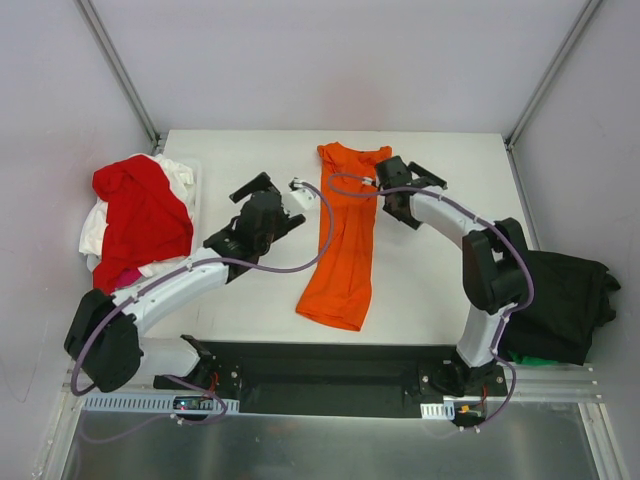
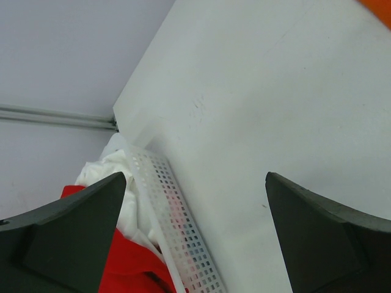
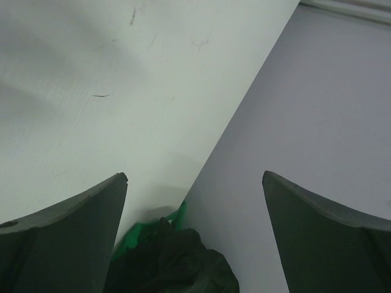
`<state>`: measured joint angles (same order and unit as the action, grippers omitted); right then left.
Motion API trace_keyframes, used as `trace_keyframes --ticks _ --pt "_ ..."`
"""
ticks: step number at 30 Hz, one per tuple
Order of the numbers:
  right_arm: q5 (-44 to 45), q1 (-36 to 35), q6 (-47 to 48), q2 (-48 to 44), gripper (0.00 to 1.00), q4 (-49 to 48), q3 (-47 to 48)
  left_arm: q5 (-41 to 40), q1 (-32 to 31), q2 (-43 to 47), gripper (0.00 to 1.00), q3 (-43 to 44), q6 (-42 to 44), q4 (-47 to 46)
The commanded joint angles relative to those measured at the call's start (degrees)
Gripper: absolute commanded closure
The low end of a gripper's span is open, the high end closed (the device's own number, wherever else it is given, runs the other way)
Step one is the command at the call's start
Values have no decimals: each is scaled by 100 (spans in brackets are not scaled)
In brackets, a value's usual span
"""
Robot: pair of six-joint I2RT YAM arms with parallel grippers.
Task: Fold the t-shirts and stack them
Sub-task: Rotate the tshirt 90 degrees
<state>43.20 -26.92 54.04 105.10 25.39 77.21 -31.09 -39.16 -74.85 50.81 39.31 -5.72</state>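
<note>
Step in hand: folding the orange shirt [image 1: 345, 245], which lies as a long narrow strip at mid-tabletop [image 1: 420, 290]. The left tool [image 1: 268, 200] and right tool [image 1: 412, 195] stand wide open and empty, on either side of its far half. Next move, by judgement: grip one end and fold it over the other.

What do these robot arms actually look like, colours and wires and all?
The left arm and right arm are white tubes with black joints. A thin purple cable loops along each. The left tool and right tool each end in two dark wedge-shaped fingers.
</note>
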Motion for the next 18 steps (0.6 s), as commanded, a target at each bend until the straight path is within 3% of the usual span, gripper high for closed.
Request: trace_keyframes --ticks 1,5,10,18 --pt "233 239 -166 238 3 291 680 455 22 682 1 -141 -90 -281" --pt "5 284 -122 266 4 335 901 -2 118 411 1 -1 225 -342" --pt "-540 -41 -596 -445 4 923 184 348 863 -468 1 429 69 -562" --pt "-996 -1710 -1053 -2458 3 1266 -1471 788 1841 -1866 1 1869 -661 -273"
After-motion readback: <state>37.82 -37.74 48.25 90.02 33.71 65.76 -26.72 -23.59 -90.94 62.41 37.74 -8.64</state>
